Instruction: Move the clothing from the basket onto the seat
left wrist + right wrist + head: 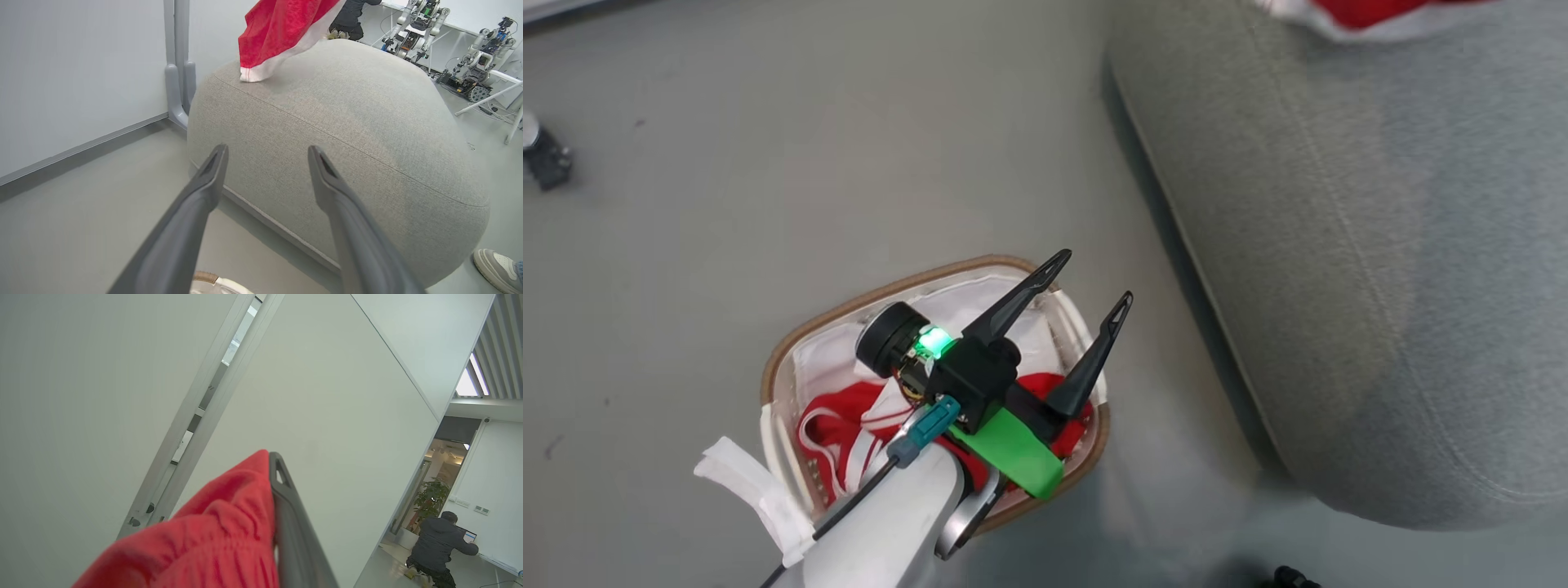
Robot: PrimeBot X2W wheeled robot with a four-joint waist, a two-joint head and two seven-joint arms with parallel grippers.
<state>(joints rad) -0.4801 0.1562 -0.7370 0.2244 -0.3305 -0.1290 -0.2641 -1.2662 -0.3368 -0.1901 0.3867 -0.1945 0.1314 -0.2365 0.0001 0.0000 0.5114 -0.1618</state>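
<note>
While beside the seat (327,122), a shoe (494,269); beyond, other robots (412,24).

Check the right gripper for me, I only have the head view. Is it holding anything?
Observer: Yes. The right gripper is shut on a red garment, which is bunched against its finger.
Operator: Is it on the seat yet?
Observer: Partly. In the left wrist view it hangs down from above, and its white hem touches the top of the seat.
Operator: Anyone close?
Observer: A person's shoe is on the floor next to the seat.
</note>
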